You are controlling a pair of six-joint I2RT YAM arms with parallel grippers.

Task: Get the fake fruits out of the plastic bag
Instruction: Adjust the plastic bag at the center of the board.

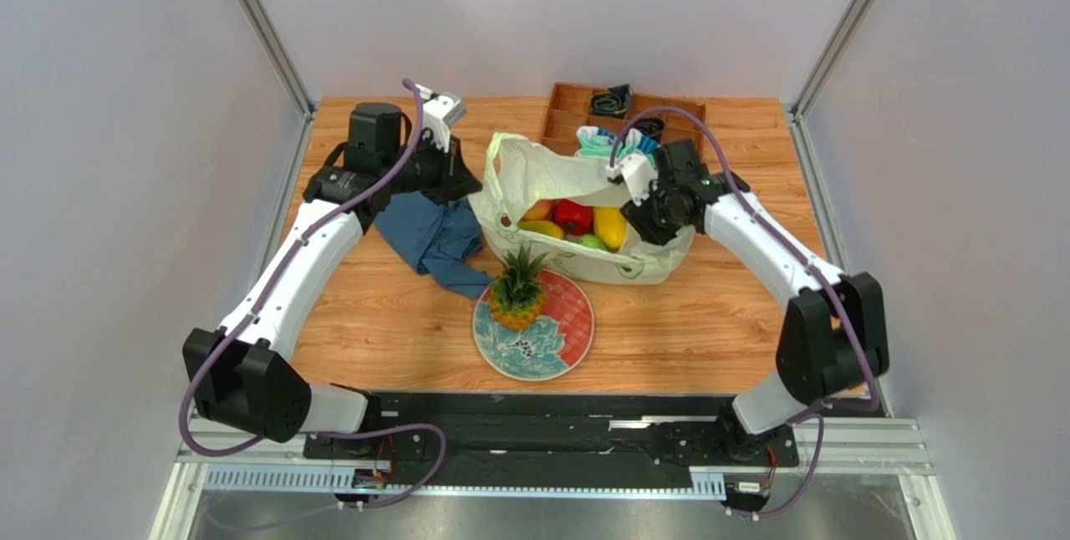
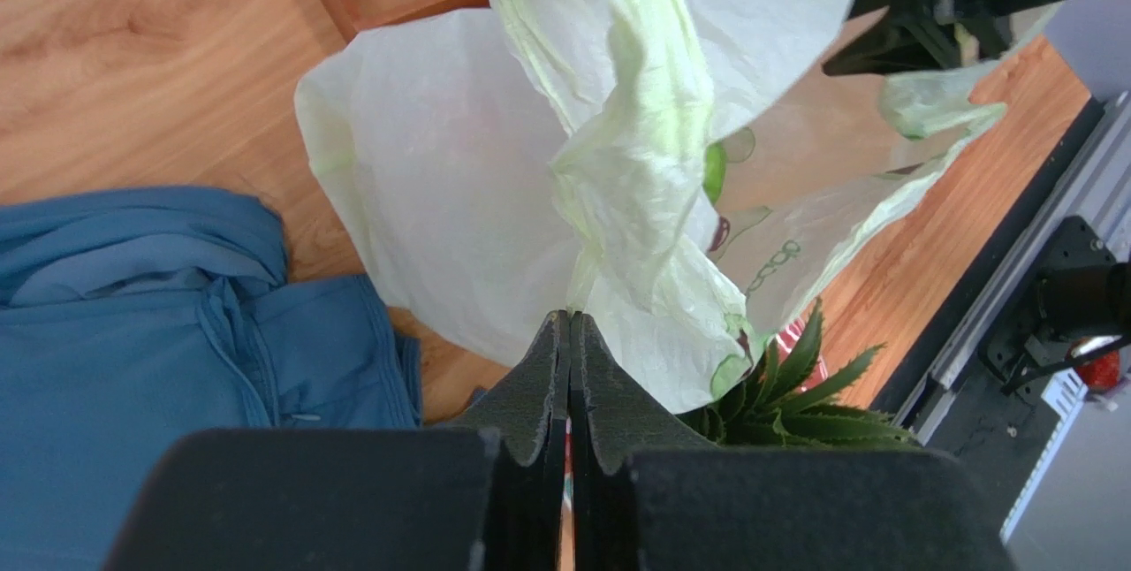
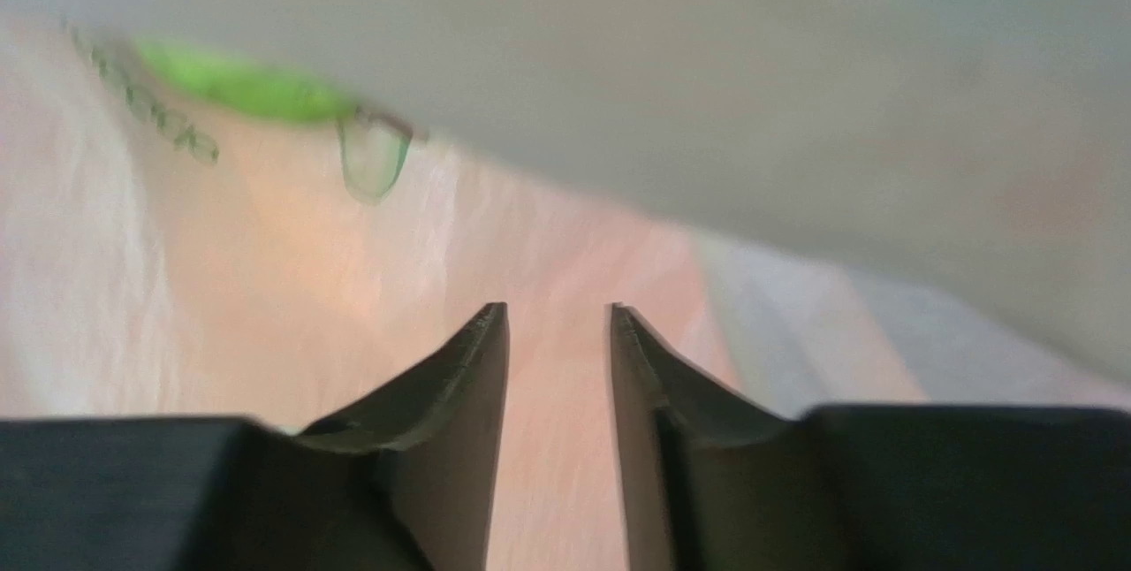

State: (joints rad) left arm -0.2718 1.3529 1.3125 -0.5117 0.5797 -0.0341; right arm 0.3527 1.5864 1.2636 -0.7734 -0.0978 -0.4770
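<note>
Where the left claw [image 2: 571, 327] grips, the plastic bag [image 2: 438, 187] sits — pinched.

We are pinching translucent pale yellow-green plastic bag [image 2: 624, 107] in left gripper [image 2: 571, 322], jaws pressing together; folded blue cloth [image 2: 159, 319] lying nearby; spiky green pineapple crown [image 2: 797, 392] poking alongside.

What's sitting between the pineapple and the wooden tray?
The plastic bag, with fruits inside, lies between the pineapple and the wooden tray; the top view shows it.
</note>
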